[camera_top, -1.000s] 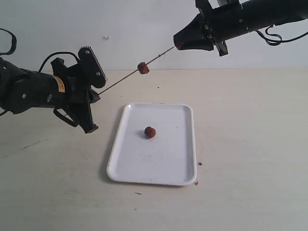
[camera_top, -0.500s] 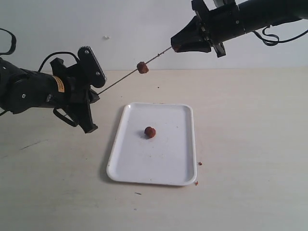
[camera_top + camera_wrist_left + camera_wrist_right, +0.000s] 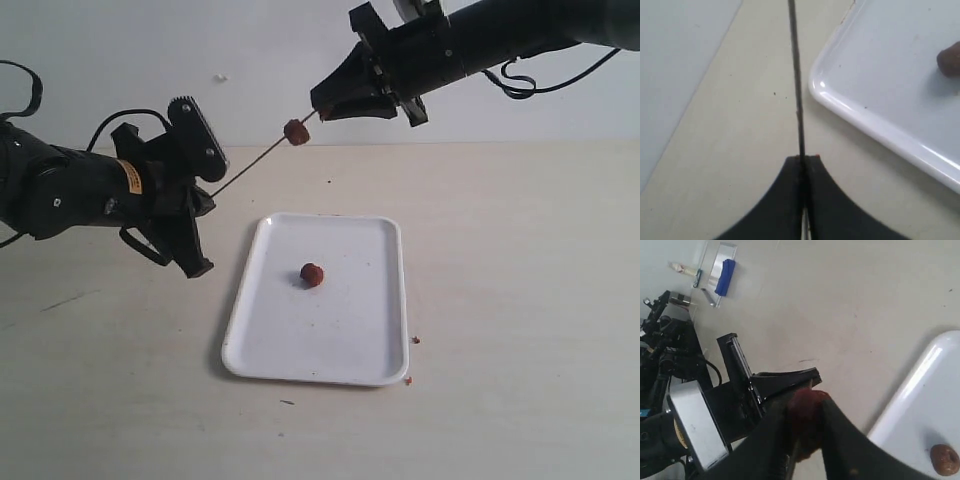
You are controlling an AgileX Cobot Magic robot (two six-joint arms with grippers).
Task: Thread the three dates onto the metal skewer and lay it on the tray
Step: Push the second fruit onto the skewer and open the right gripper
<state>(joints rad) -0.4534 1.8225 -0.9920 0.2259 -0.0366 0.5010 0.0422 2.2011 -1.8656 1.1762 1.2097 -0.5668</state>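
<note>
From the tray [image 3: 372, 352], the table [image 3: 520, 300] lies open toward 3 and 6 o'clock. Toward 11 the skewer [image 3: 250, 163] slants through the air, a bar strung between the left gripper [image 3: 210, 190] at 10 and the right gripper [image 3: 322, 108] at 12. One loose date [image 3: 312, 274] sits mid-tray, with bare tray floor all round it.

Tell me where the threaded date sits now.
In the exterior view the threaded date sits on the metal skewer, in the air, just view-left of the right gripper.

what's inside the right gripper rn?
A date, pinched in the right gripper. The metal skewer runs into it, but its tip is hidden there, so piercing can't be confirmed.
</note>
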